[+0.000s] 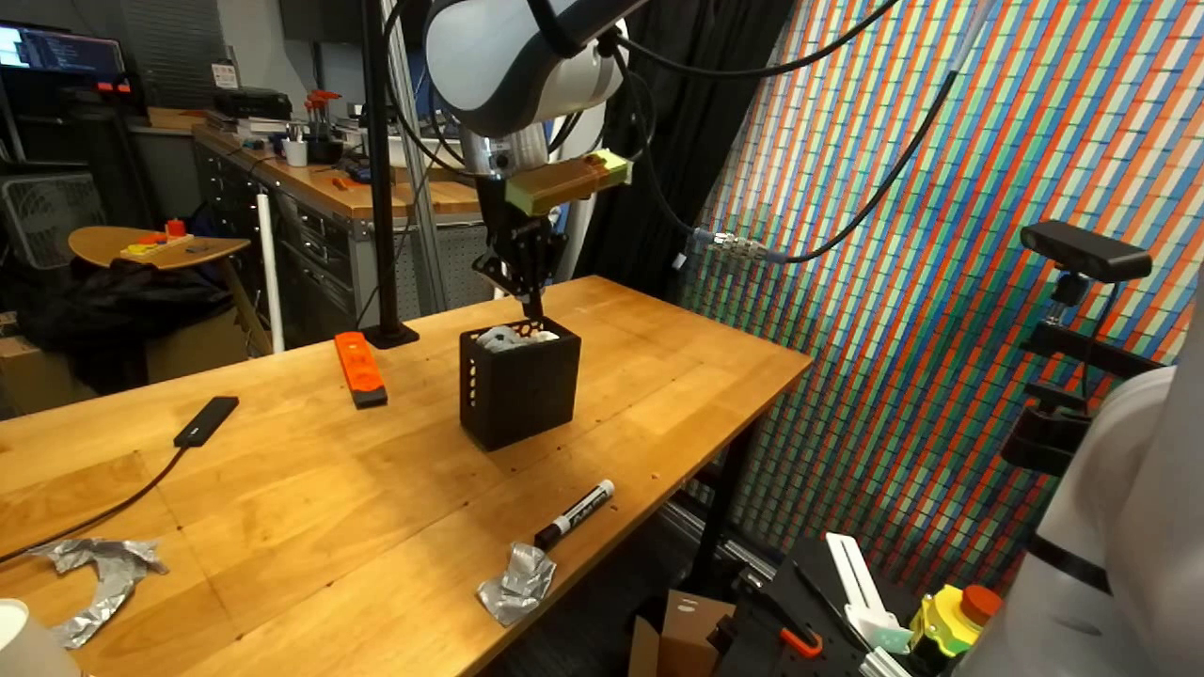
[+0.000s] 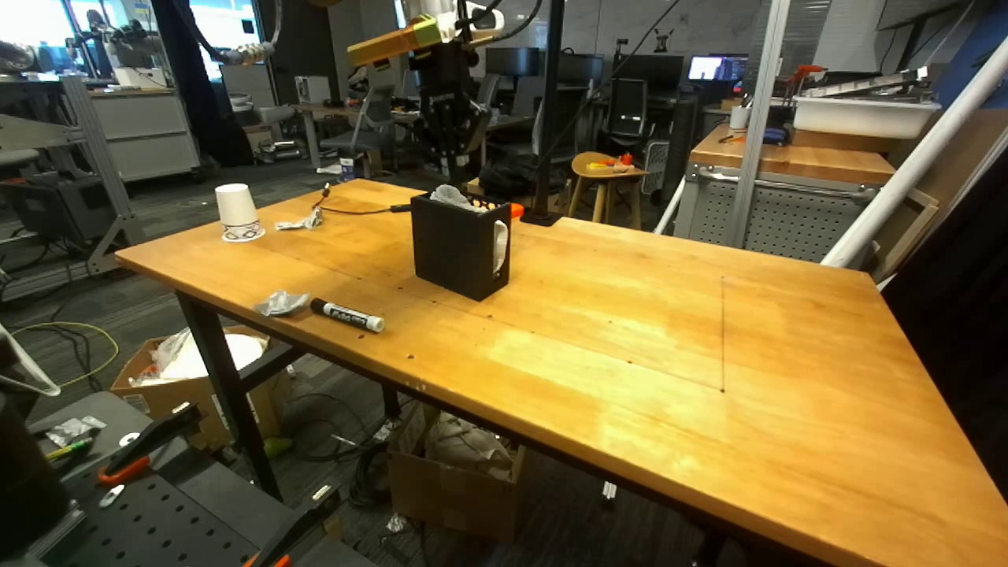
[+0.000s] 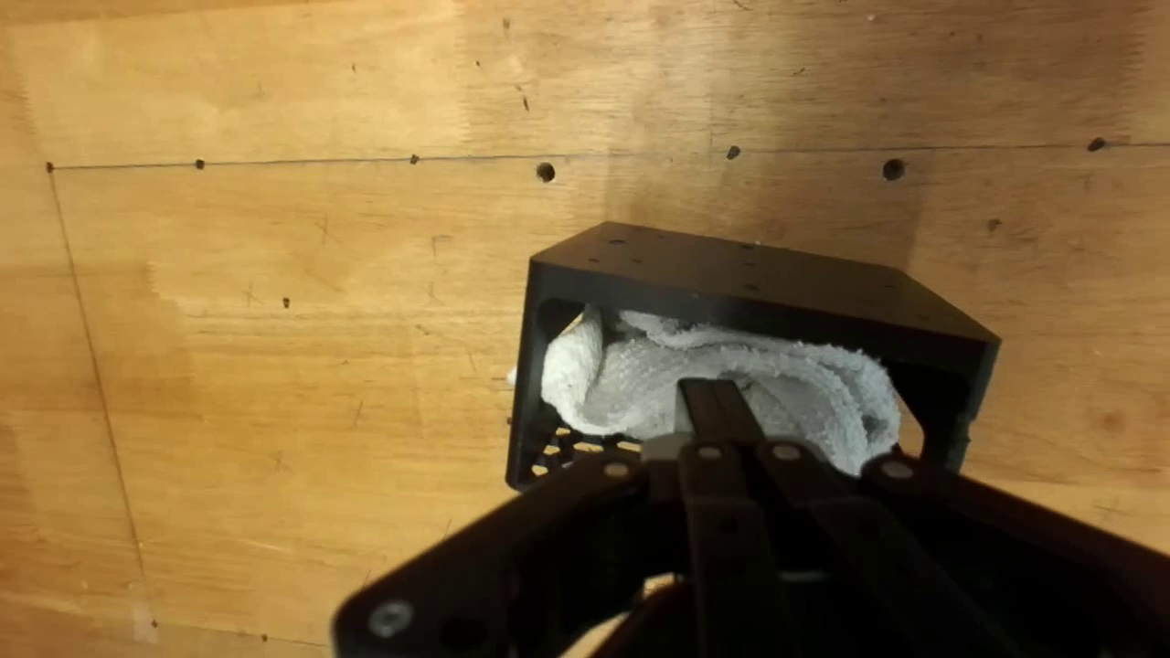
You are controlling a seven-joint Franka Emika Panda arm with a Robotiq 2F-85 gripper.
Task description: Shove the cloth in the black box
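Beneath the clenched gripper (image 3: 717,395), the cloth (image 3: 631,379) sits inside the black box (image 3: 759,274), depth unclear from here; its raised top seems left to press.

Cloth (image 3: 768,366) (in part) behind the pincer (image 3: 717,387)

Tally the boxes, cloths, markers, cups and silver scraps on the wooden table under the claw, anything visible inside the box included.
Black box: 1
Cloth, inside the box: 1
Marker: 1
White cup: 1
Silver scraps: 2
Total: 6
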